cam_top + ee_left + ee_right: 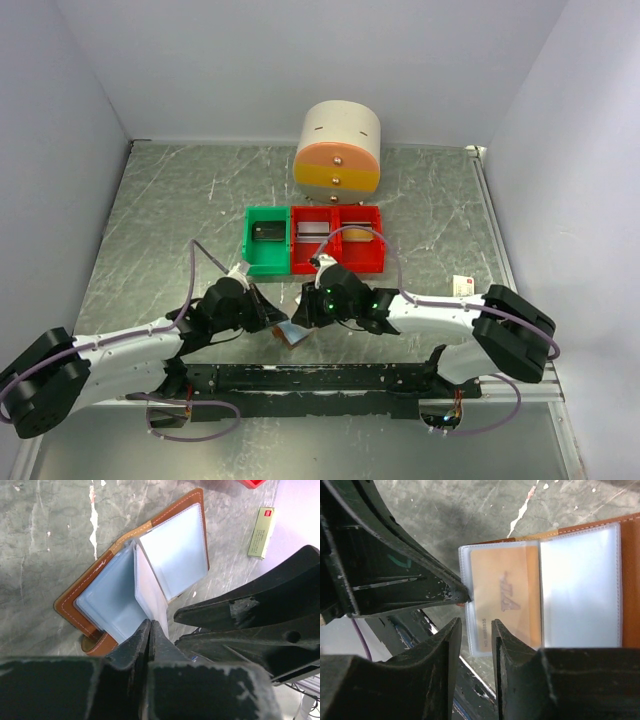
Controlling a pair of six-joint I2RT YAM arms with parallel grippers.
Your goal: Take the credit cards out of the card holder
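Note:
The brown card holder (292, 335) lies open on the table between both grippers. In the left wrist view the card holder (107, 590) shows pale blue panels, and one clear sleeve leaf (150, 587) stands up from its fold. My left gripper (149, 626) is shut on that leaf's edge. In the right wrist view an orange credit card (507, 597) sits inside the leaf. My right gripper (476, 627) is open by a narrow gap, its fingers on either side of the leaf's near edge. In the top view the left gripper (278, 322) and the right gripper (303, 312) almost touch.
A green bin (267, 240) and two red bins (338, 240) stand just behind the grippers. A round cream and orange drawer unit (338, 148) is farther back. A cream box with a red mark (462, 285) lies to the right. A black rail (320, 378) runs along the near edge.

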